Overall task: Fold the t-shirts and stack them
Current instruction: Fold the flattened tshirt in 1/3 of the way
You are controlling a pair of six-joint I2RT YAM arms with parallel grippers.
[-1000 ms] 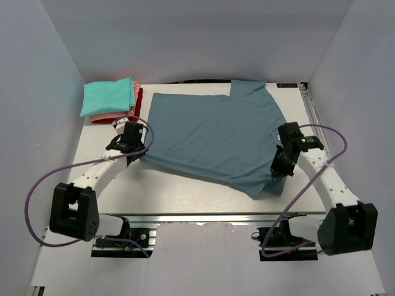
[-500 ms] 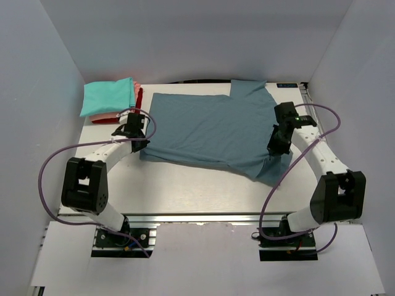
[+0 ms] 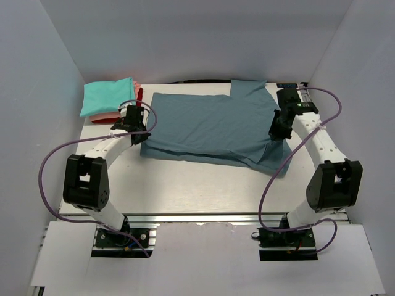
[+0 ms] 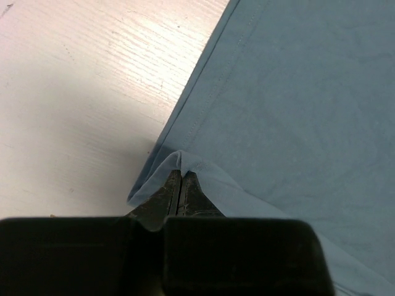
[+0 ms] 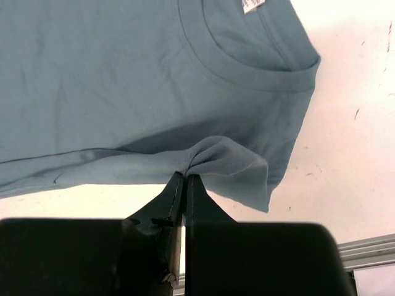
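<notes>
The slate-blue t-shirt (image 3: 210, 126) lies spread across the table, its near part lifted and doubled back over the rest. My left gripper (image 3: 137, 125) is shut on the shirt's left hem edge; in the left wrist view (image 4: 182, 174) the cloth bunches over the closed tips. My right gripper (image 3: 276, 131) is shut on a pinch of cloth near the collar; the right wrist view (image 5: 186, 176) shows the fold, the neck band (image 5: 247, 77) and the white tag (image 5: 253, 5). The folded teal shirt (image 3: 108, 97) tops a stack with the salmon-pink shirt (image 3: 136, 90) and the red shirt (image 3: 139, 97) at the back left.
White walls enclose the table on the left, back and right. A metal rail (image 3: 311, 111) runs along the right edge. Bare tabletop (image 3: 185, 185) lies in front of the shirt, and purple cables loop from both arms.
Both grippers have moved toward the back of the table, carrying the shirt's near edge over the rest of the shirt. The fold line has shifted farther back.
</notes>
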